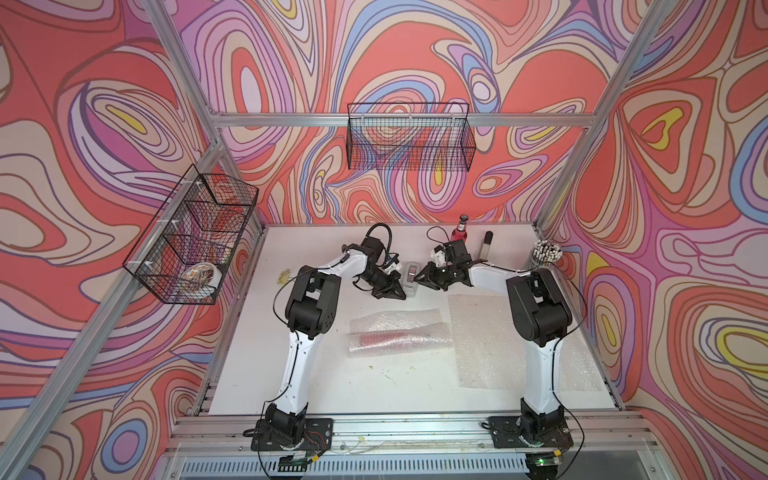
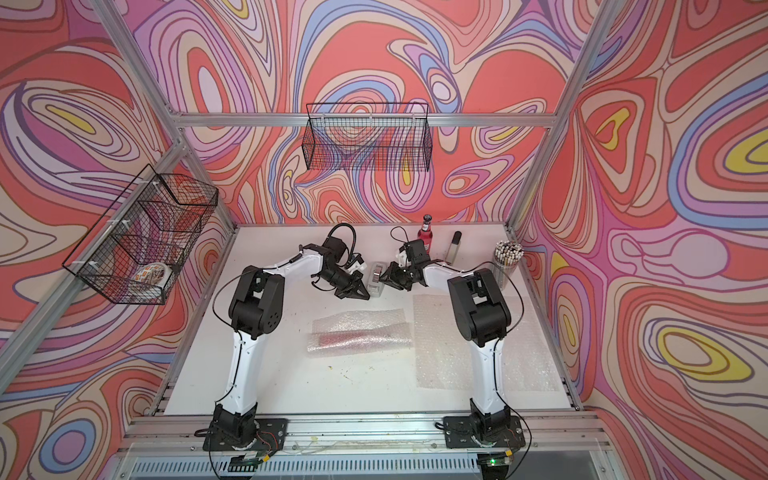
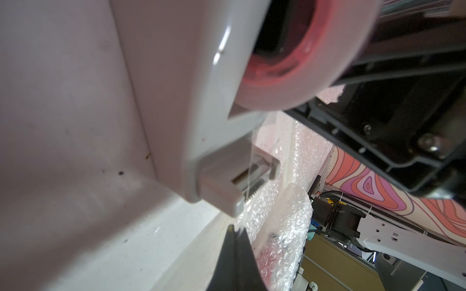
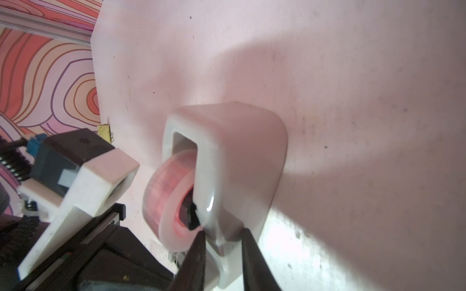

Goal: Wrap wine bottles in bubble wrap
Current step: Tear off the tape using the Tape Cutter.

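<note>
Wrapped bottle, axis: the wrapped bottle [image 1: 386, 337] lies on its side, its long axis running left to right, about parallel to the desk's [image 1: 316, 374] front edge.
Wrapped bottle, pointing: the red shows strongest toward the left end. Which end is the neck cannot be told through the film.
Wrapped bottle, place: mid-desk, between the arms.
Wrapped bottle, look: a red streak blurred under the clear bubbled wrap [image 1: 399, 322], with a loose flap lying flat on its far side.
Upright bottle: the upright bottle [image 1: 460, 230] stands at the far edge, right of centre, cap up. It holds pink-red liquid under a dark cap, and its base is hidden behind the right arm [image 1: 536, 316].
Flat sheet: the flat sheet [image 1: 490, 340] lies spread by the right edge, just right of the wrapped bottle and partly under the right arm.
Dispenser: the grey dispenser [image 1: 410, 279] stands beyond the wrapped bottle, between both grippers, with a clear roll [image 4: 164, 201] on a red core.
Left gripper: the left gripper [image 3: 235, 234] has its jaws closed. A thin clear strip [image 3: 248, 176] runs from the cutter toward the tips, and whether it is pinched cannot be told.
Right gripper: the right gripper [image 4: 224, 230] has its jaws clamped across the dispenser's side wall, one finger inside by the roll and one outside.
</note>
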`<control>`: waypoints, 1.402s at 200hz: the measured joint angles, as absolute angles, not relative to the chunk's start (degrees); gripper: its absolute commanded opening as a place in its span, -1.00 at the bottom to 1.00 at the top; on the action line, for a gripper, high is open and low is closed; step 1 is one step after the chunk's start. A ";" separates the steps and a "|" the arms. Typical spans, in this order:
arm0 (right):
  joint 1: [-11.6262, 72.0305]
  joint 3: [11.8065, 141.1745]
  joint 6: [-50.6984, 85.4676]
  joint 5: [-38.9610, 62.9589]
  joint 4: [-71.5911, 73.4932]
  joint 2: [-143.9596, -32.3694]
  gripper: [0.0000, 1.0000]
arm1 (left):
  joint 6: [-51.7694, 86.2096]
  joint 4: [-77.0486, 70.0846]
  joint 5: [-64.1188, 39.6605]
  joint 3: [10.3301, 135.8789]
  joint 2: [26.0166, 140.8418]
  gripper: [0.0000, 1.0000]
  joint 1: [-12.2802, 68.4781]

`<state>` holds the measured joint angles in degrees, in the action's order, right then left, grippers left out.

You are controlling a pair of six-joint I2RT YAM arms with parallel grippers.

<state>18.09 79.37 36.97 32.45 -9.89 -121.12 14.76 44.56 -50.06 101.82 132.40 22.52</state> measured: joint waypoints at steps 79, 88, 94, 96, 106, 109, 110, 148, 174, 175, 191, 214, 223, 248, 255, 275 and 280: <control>18.11 79.50 36.67 32.18 -10.07 -121.12 -0.48 | 14.59 43.22 -47.57 101.82 132.99 -1.00 22.74; 18.13 79.55 36.69 32.10 -10.09 -121.12 -0.48 | 14.61 43.29 -47.07 101.69 133.12 -1.00 22.90; 18.13 79.57 36.69 31.94 -10.02 -121.12 -0.48 | 14.61 43.53 -46.70 101.32 133.21 -1.00 22.92; 18.15 79.57 36.69 31.90 -10.02 -121.12 -0.48 | 14.63 43.55 -46.61 101.19 133.25 -1.00 22.94; 18.20 79.61 36.69 31.55 -9.91 -121.12 -0.48 | 14.63 43.81 -46.15 100.62 133.67 -1.00 22.94; 18.20 79.61 36.69 31.51 -9.87 -121.12 -0.48 | 14.63 43.90 -46.02 100.47 133.84 -1.00 22.94; 18.22 79.61 36.69 31.48 -9.85 -121.12 -0.48 | 14.63 43.92 -45.98 100.44 133.88 -1.00 22.94; 18.35 79.83 36.69 30.72 -9.82 -121.12 -0.48 | 14.68 43.97 -47.07 100.22 134.28 -1.00 22.98; 18.35 79.85 36.23 30.44 -9.82 -121.12 -0.40 | 14.61 44.07 -47.07 100.25 134.23 -1.00 23.00; 18.35 79.85 36.18 30.44 -9.82 -121.12 -0.39 | 14.61 44.07 -47.07 100.25 134.23 -1.00 23.00; 18.35 79.83 35.16 29.93 -9.85 -121.10 -0.21 | 14.31 45.23 -46.59 100.51 134.06 -1.00 23.00; 18.15 78.04 32.73 28.71 -8.64 -120.07 0.10 | 13.47 47.51 -45.52 100.95 132.79 -1.00 23.00; 17.96 76.62 30.81 28.75 -8.21 -119.04 0.15 | 13.26 48.34 -45.04 100.95 131.74 -1.00 22.98; 17.56 72.20 25.12 29.32 -6.52 -114.02 0.22 | 12.27 50.37 -44.18 100.95 127.42 -1.00 22.90; 17.54 70.72 23.35 29.78 -5.45 -111.98 0.23 | 11.97 50.94 -44.03 100.95 126.06 -1.00 22.87; 17.54 67.72 18.33 31.57 -2.76 -106.65 0.39 | 10.98 52.45 -43.46 100.57 122.17 -1.00 22.87; 17.56 67.35 17.23 32.18 -2.22 -105.60 0.43 | 10.70 52.80 -43.33 100.22 121.01 -1.00 22.87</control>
